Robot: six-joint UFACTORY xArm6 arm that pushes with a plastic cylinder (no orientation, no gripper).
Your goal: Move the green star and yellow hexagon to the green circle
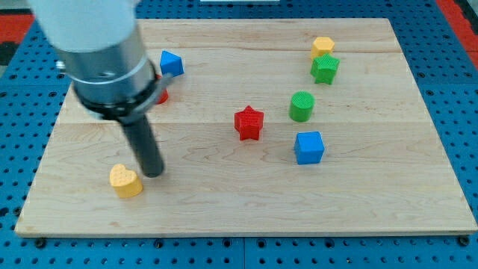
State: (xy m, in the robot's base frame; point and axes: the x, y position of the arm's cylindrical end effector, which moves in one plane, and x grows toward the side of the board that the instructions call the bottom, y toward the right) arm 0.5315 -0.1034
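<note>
The green star (325, 69) lies at the view's upper right with the yellow hexagon (323, 47) touching it just above. The green circle (302, 106) stands a little below and left of the star, apart from it. My tip (153, 172) is far off at the view's lower left, right beside a yellow heart (125, 181). The rod rises from there to the large grey arm body at the top left.
A red star (249, 123) lies left of the green circle and a blue cube (309, 147) just below it. A blue block (172, 63) and a red block (161, 96), partly hidden by the arm, sit at upper left. The wooden board (388, 194) ends at blue pegboard.
</note>
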